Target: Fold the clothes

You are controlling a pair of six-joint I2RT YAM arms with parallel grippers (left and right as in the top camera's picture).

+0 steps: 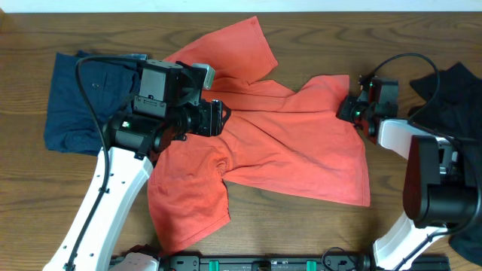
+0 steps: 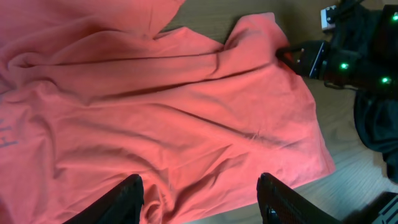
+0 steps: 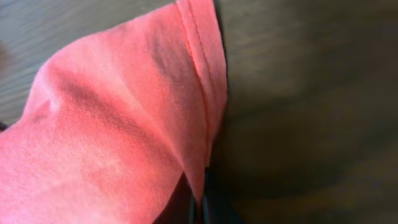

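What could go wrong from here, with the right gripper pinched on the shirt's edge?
1. The right gripper holds only the hem of the coral T-shirt; a pull may slip it free.
2. The left gripper hangs open over the shirt, holding nothing, so a one-sided pull may bunch the cloth.
3. The black garment lies by the right arm and could get dragged.

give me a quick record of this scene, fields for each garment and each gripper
shirt: red, spread crumpled mid-table, not folded
navy garment: lying flat at the left of the table
black garment: at the far right edge
left gripper: fingers open, over the shirt's middle
right gripper: shut on the shirt's right hem
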